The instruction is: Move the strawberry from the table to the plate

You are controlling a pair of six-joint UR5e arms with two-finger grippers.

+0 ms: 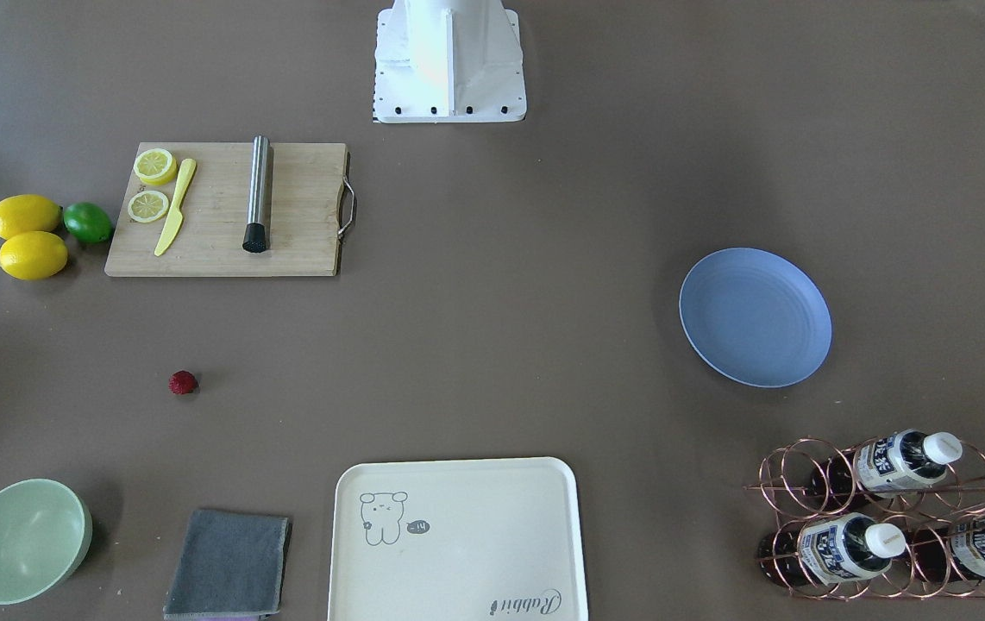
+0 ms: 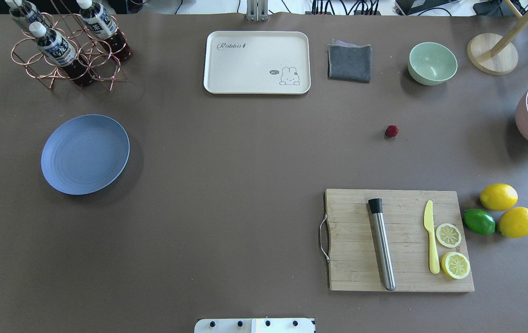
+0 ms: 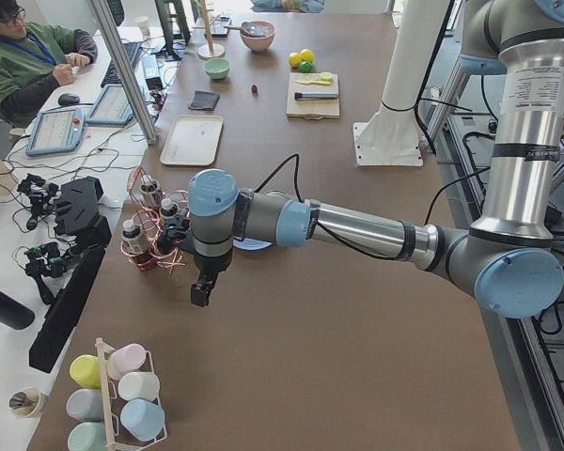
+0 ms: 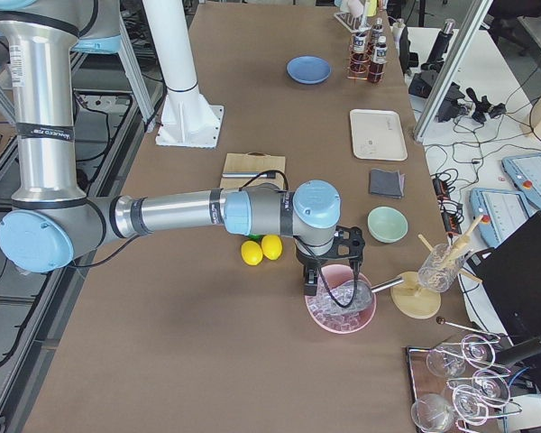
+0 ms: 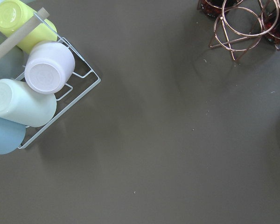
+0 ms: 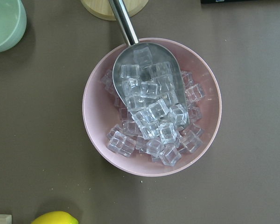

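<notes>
The small dark-red strawberry [image 1: 183, 382] [image 2: 391, 131] [image 3: 255, 89] lies on the brown table [image 2: 227, 152], between the cutting board and the green bowl. Far across the table the blue plate [image 1: 756, 316] [image 2: 85, 154] [image 4: 308, 69] holds nothing. Neither gripper appears in the front or overhead views. In the side view from the left end, my left gripper [image 3: 200, 291] hangs over bare table near the bottle rack. Seen from the right end, my right gripper [image 4: 311, 284] hovers over a pink bowl of ice. I cannot tell whether either is open or shut.
A wooden cutting board [image 2: 398, 240] carries a steel muddler, a yellow knife and lemon slices, with two lemons and a lime [image 2: 479, 221] beside it. Along the far edge stand a cream tray [image 2: 257, 62], grey cloth [image 2: 349, 62], green bowl [image 2: 432, 63] and a copper bottle rack [image 2: 67, 46]. The ice bowl [image 6: 151, 107] holds a scoop.
</notes>
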